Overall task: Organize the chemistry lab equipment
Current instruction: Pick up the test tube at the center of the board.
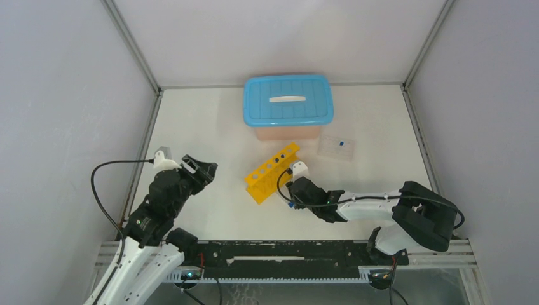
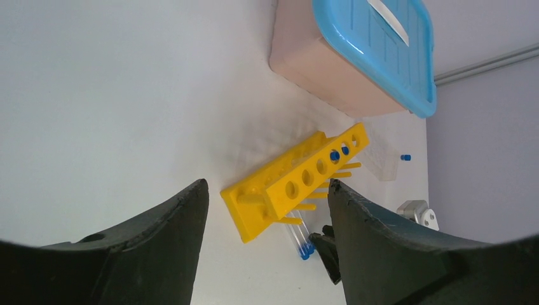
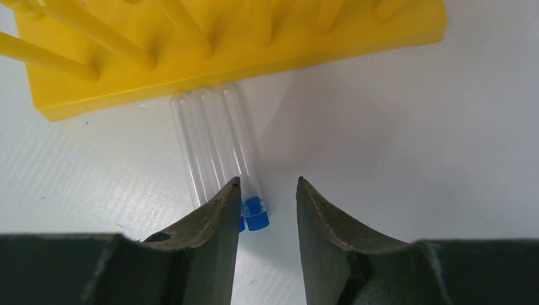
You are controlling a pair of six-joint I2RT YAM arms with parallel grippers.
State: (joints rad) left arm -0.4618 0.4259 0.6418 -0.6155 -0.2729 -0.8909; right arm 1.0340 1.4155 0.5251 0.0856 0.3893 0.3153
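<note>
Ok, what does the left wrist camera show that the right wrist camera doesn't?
Only the left wrist view: the beige plastic box with a blue lid, the small clear tray, the round holes of the yellow plastic rack, two of them showing blue, and the open left claw. Only the right wrist view: the open right claw from inside, with one tube's blue cap between its fingers, not gripped. Both: the yellow rack and the clear blue-capped tubes lying on the table beside it.

1 rack (image 1: 270,173), 1 tray (image 1: 327,150), 1 lidded box (image 1: 287,101), 2 racked tubes (image 2: 334,154), 3 loose tubes (image 3: 216,146)
</note>
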